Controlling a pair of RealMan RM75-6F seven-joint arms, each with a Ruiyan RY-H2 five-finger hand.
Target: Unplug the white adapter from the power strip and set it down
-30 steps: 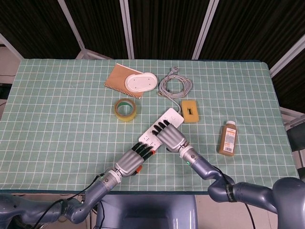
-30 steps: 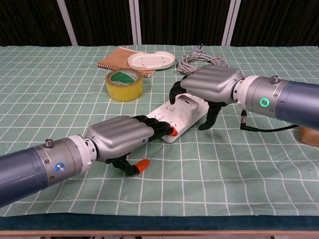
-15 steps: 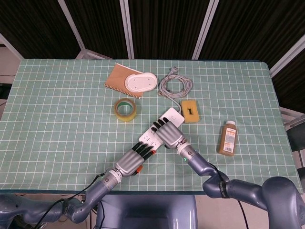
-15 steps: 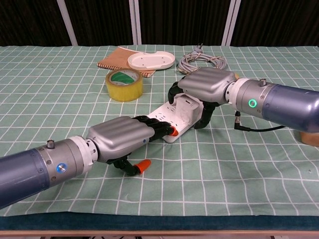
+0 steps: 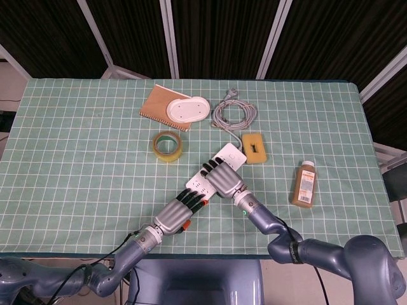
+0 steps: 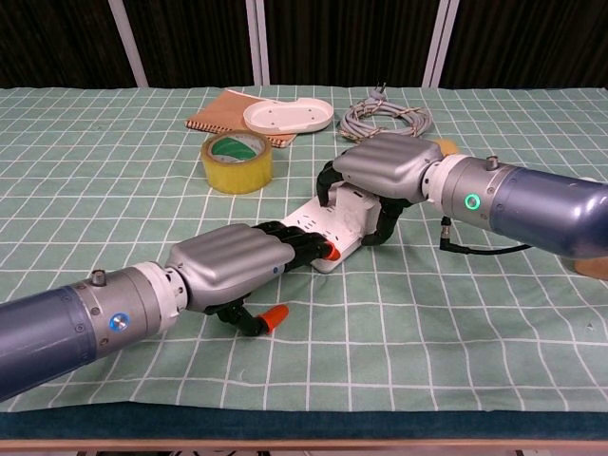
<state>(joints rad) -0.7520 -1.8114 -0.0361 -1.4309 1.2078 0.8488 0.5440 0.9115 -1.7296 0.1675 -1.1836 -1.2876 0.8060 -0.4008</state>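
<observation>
The white power strip [image 5: 196,185] lies slantwise at the middle of the green checked tablecloth. My left hand [image 5: 180,211] rests flat on its near end, fingers stretched out over the sockets [image 6: 306,245]. Over the far half of the strip my right hand [image 5: 220,179] is curled, fingers on one side and thumb [image 6: 382,224] on the other. It grips the white adapter [image 6: 353,199], a raised white block mostly hidden under the palm. In the chest view the left hand [image 6: 233,261] and right hand [image 6: 385,166] sit close together along the strip.
A yellow tape roll [image 5: 168,145] stands left of the strip. Behind are a brown notebook [image 5: 156,102] bearing a white oval dish [image 5: 188,110], a coiled grey cable [image 5: 233,114] and a yellow sponge [image 5: 254,147]. A brown bottle [image 5: 304,183] lies to the right.
My right hand has shifted left and down over the strip, its fingers and thumb drawing in around the adapter. The left hand has stayed put on the near end.
</observation>
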